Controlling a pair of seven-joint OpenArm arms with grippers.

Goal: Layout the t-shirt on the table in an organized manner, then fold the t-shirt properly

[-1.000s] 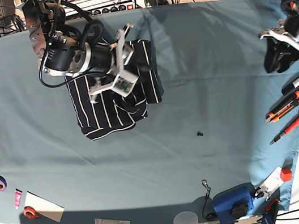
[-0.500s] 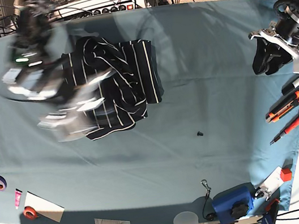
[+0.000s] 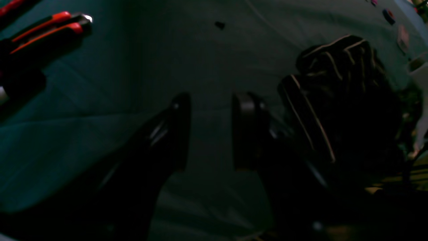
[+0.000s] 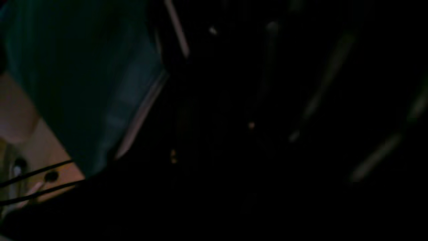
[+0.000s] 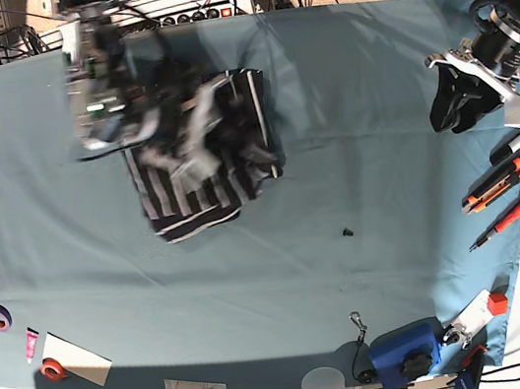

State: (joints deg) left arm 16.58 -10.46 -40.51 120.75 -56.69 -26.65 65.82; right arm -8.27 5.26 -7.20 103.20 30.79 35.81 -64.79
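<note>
Table [image 5: 372, 86]: big flat surface under teal cloth, soft weave, a few shallow creases, small black pins dotted about. Plenty of bare room right of the garment for a proper layout.

T-shirt [image 5: 233, 149]: bunched in the far-left part of the table in base view, not spread. Near-black knit, thin white stripes, limp, folds stacked on themselves. Stripe direction is my best cue for finding hem versus sleeve.

Step in hand, as I judge it: unbunch and flatten. I want a grip on one fabric layer at an edge, not the heap, then lift and drag out toward open cloth so the layers fall apart. Slow pull, or the table cover creeps along.

Right gripper [image 5: 192, 136]: over the shirt, motion-blurred; wrist view nearly black, only stripes close up. Can't tell whether it's spread or pinching fabric.

Left gripper [image 3: 210, 134]: jaws spread, nothing between them, parked well apart from the shirt near the table's right edge. Glossy black fingers.

Orange-black cutter [image 5: 500, 182] and screwdriver [image 5: 501, 223] lie near it; I keep clear.
</note>
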